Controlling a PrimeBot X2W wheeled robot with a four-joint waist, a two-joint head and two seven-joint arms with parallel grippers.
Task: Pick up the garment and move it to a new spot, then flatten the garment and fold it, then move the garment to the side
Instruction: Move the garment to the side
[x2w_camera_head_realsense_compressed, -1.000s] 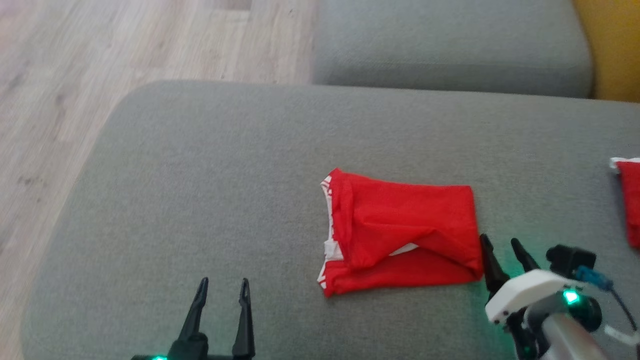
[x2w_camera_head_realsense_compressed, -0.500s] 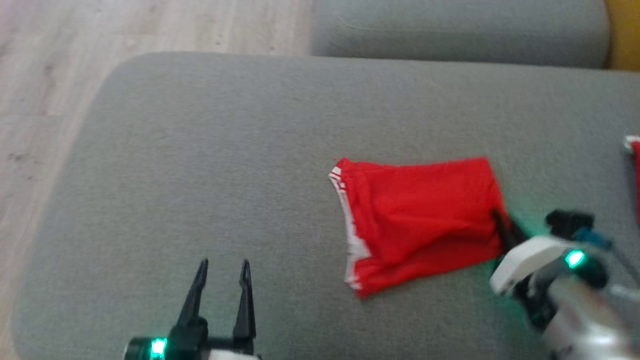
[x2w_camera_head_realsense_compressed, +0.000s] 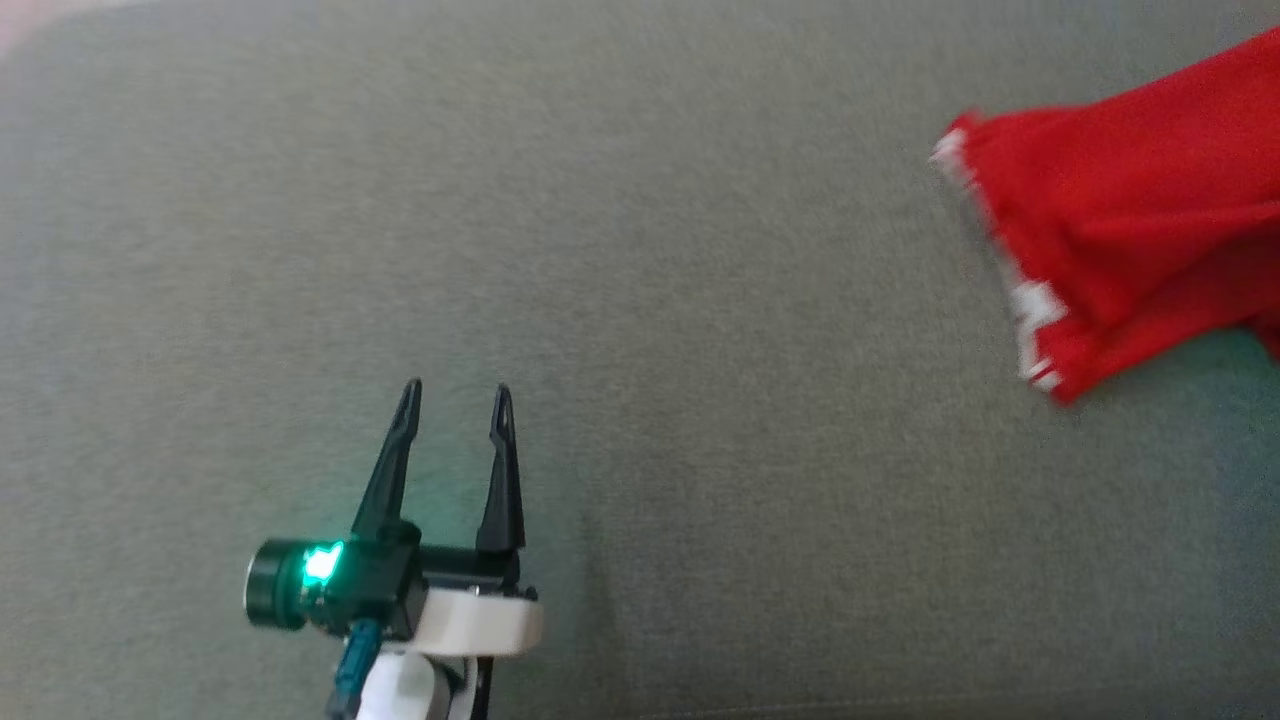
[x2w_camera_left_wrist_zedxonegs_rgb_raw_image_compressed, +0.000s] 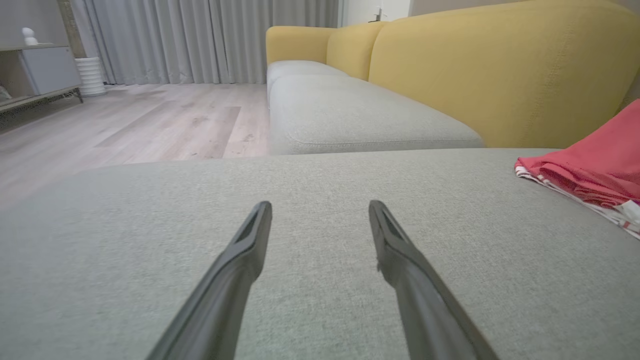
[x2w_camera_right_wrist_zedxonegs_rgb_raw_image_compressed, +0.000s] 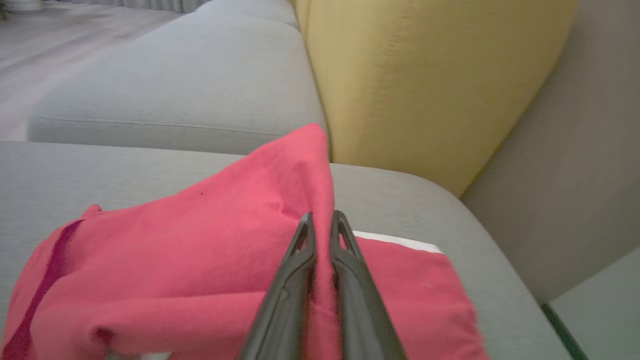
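Observation:
The garment (x2w_camera_head_realsense_compressed: 1120, 230) is red cloth with white trim, bunched at the upper right of the head view, its right side running out of the picture. In the right wrist view my right gripper (x2w_camera_right_wrist_zedxonegs_rgb_raw_image_compressed: 322, 216) is shut on a raised fold of the garment (x2w_camera_right_wrist_zedxonegs_rgb_raw_image_compressed: 200, 240), which peaks just above the fingertips. My left gripper (x2w_camera_head_realsense_compressed: 457, 390) stands open at the lower left over the grey cushion (x2w_camera_head_realsense_compressed: 600, 250), nothing between its fingers. In the left wrist view the left gripper (x2w_camera_left_wrist_zedxonegs_rgb_raw_image_compressed: 320, 205) points across bare cushion, with the garment (x2w_camera_left_wrist_zedxonegs_rgb_raw_image_compressed: 595, 160) far to its right.
A second red cloth with a white edge (x2w_camera_right_wrist_zedxonegs_rgb_raw_image_compressed: 415, 270) lies under the held fold near the cushion's right end. A yellow backrest (x2w_camera_left_wrist_zedxonegs_rgb_raw_image_compressed: 500, 75) rises behind the seats. Another grey seat cushion (x2w_camera_left_wrist_zedxonegs_rgb_raw_image_compressed: 350, 115) and wood floor (x2w_camera_left_wrist_zedxonegs_rgb_raw_image_compressed: 150, 120) lie beyond.
My right gripper has shut on the garment's right edge and pulled it up and to the right. The head camera has shifted. My left gripper stays open.

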